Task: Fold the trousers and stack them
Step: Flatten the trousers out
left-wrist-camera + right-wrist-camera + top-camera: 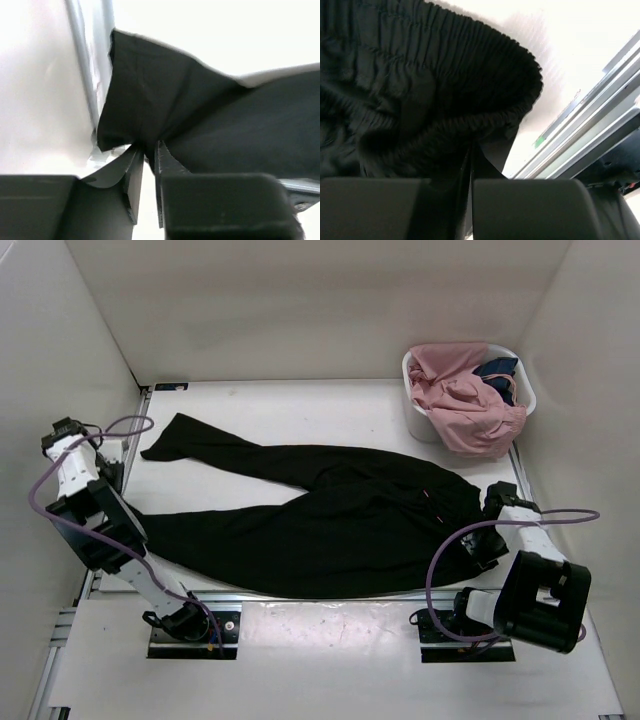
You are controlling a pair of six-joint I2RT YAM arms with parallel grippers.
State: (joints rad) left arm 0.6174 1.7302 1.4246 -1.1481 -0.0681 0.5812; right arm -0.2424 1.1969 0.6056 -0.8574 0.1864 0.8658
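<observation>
Here, the left gripper [149, 147] has its jaws nearly closed, pinching a leg cuff of the trousers [340, 510] at the left. The right gripper [471, 150] has its jaws closed on the elastic waistband at the right. The trousers lie spread across the white bench [300, 400], legs pointing left. A white basket [418, 418] holding a pink garment [465, 400] stands far right.

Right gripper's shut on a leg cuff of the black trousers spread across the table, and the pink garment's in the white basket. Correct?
Not quite. The right gripper is shut on the gathered elastic waistband of the black soft-fabric trousers, not a leg cuff; the right wrist view shows it. The rest stands.
</observation>
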